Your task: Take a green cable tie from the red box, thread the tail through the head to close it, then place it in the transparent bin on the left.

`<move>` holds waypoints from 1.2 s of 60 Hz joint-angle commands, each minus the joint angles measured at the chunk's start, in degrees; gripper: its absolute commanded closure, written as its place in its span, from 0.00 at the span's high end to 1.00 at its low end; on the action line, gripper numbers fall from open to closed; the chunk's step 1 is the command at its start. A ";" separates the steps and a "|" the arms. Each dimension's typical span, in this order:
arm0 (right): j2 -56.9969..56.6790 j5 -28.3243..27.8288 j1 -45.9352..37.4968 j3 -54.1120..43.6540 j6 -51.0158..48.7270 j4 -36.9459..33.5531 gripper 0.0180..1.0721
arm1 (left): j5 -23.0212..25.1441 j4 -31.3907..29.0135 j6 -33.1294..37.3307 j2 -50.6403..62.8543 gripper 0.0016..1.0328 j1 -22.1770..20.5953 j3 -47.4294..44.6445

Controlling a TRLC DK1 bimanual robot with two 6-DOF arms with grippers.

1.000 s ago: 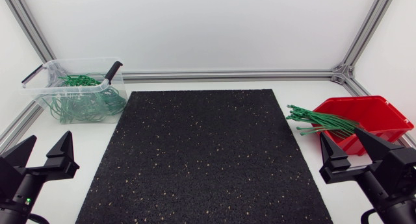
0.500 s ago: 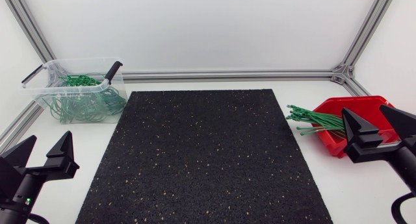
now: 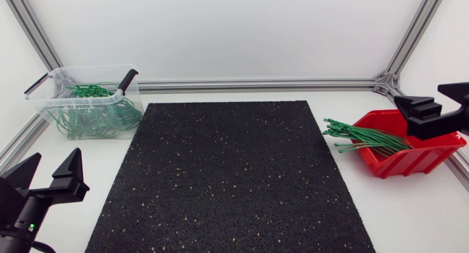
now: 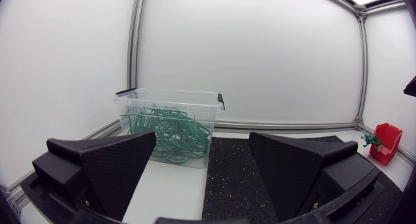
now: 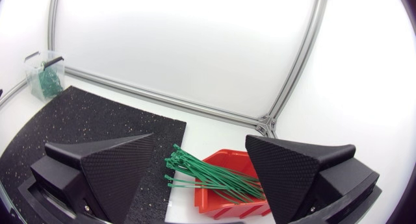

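Flanking black mat (image 3: 227, 172): bin (image 3: 42, 106), red box (image 3: 419, 162)

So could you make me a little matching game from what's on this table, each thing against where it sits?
Things:
1. red box
2. clear bin
3. mat
4. straight ties

Places:
A. in the middle
B. far left corner
C. near the right edge
D. poking out over a rim, tips towards the middle

Pairs: 1-C, 2-B, 3-A, 4-D
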 commanded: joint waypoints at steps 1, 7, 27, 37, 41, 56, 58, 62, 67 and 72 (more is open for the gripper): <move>4.82 -2.57 -1.93 3.09 -7.55 -2.02 0.96 | -0.35 -0.31 -1.28 -0.39 0.97 0.21 -2.44; 11.59 -9.25 -4.92 5.73 -14.76 -6.15 0.96 | -0.35 -0.31 -1.28 -0.39 0.97 0.21 -2.44; 25.39 -7.75 -7.56 6.25 -35.33 -9.40 0.93 | -0.35 -0.31 -1.28 -0.39 0.97 0.12 -2.44; 24.86 -6.79 -7.56 -1.74 -45.70 -2.90 0.90 | -0.35 -0.31 -1.28 -0.39 0.97 0.12 -2.53; 25.56 -4.24 -7.21 -5.61 -47.81 3.52 0.90 | -0.35 -0.31 -1.28 -0.39 0.97 0.12 -2.44; 29.25 -3.36 -7.30 -16.07 -60.73 21.27 0.90 | -0.35 -0.31 -1.28 -0.39 0.97 0.21 -2.44; 29.87 -3.36 -7.47 -17.74 -62.66 24.17 0.90 | -0.35 -0.40 -1.28 -0.39 0.97 0.21 -2.44; 30.75 -3.36 -7.65 -20.11 -64.42 28.92 0.90 | -0.35 -0.40 -1.28 -0.39 0.97 0.21 -2.44; 33.21 -3.36 -7.73 -22.75 -66.35 34.63 0.90 | -0.35 -0.40 -1.37 -0.39 0.97 0.21 -2.44; 35.14 -3.45 -7.73 -24.24 -67.58 39.20 0.87 | -0.35 -0.40 -1.37 -0.39 0.97 0.21 -2.44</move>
